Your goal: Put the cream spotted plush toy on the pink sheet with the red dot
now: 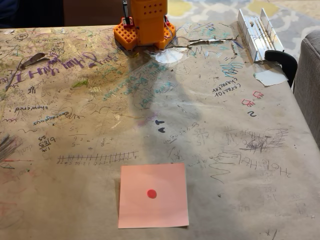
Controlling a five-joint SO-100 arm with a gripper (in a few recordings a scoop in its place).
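Observation:
The pink sheet with the red dot (153,195) lies flat near the front edge of the table in the fixed view, with nothing on it. The cream spotted plush toy is out of view. At the back of the table stands the orange base of the arm (144,24), cut off by the top of the picture.
The table is covered in brown paper (225,150) full of scribbles and writing. A metal clamp with a black knob (264,35) sits at the back right, with a small white paper scrap (270,77) beside it. A grey couch arm (309,85) borders the right edge.

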